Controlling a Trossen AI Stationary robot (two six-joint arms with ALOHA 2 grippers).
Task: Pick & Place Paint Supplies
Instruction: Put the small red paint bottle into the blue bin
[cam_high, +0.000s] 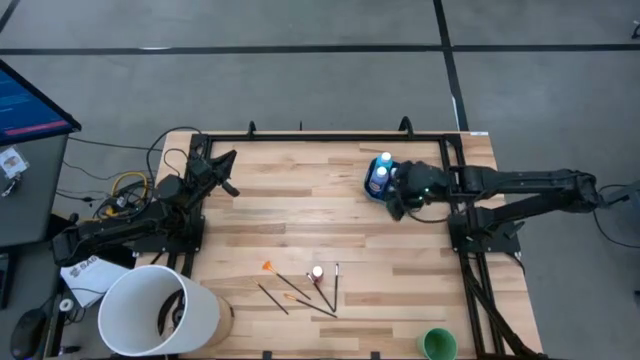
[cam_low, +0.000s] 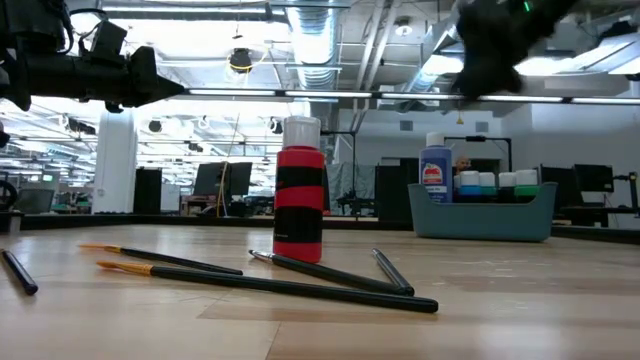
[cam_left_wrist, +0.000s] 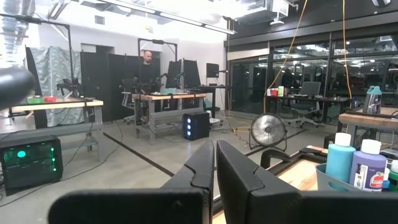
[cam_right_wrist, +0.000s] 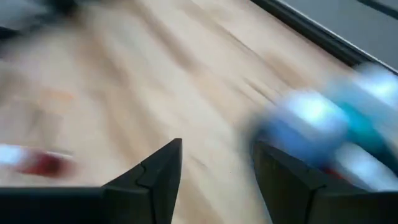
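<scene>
A red, black-banded paint bottle with a white cap (cam_low: 300, 190) stands upright on the table (cam_high: 317, 272), with several thin brushes (cam_high: 300, 290) lying flat around it (cam_low: 300, 275). A teal tub (cam_high: 380, 180) near the far edge holds blue, white-capped bottles (cam_low: 436, 170) (cam_left_wrist: 341, 158). My right gripper (cam_right_wrist: 217, 174) hovers open and holding nothing just beside the tub on its near-right side (cam_high: 398, 200), above the table (cam_low: 490, 50). My left gripper (cam_left_wrist: 214, 168) is shut and raised by the table's far-left corner (cam_high: 228, 160).
A big white bucket (cam_high: 160, 310) sits at the near-left corner. A small green cup (cam_high: 437, 345) stands at the near edge on the right. Bare wood lies between the tub and the brushes. A black frame rail (cam_high: 330, 132) runs along the far edge.
</scene>
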